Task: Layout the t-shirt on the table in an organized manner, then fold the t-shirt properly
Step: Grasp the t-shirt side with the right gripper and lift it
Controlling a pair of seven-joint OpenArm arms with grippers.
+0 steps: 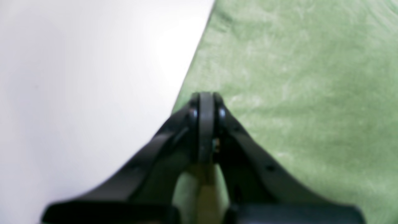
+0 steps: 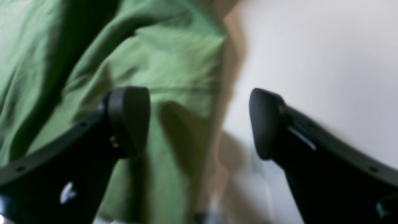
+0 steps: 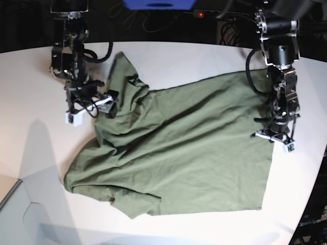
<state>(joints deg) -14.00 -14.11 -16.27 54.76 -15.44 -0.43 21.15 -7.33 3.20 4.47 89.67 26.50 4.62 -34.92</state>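
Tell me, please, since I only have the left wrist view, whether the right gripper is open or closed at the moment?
Observer: The right gripper is open, with nothing between its fingers.
Operator: Where is it hovering?
Observer: Over the edge of the t-shirt, with one finger above cloth and the other above the table.
Operator: Is the cloth flat there?
Observer: No, that end is bunched and folded over; the opposite end lies flatter.

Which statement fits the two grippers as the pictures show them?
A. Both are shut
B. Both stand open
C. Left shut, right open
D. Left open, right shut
C: the left gripper has its jaws pressed together at the edge of the t-shirt, while the right gripper stands wide open with nothing between its jaws.
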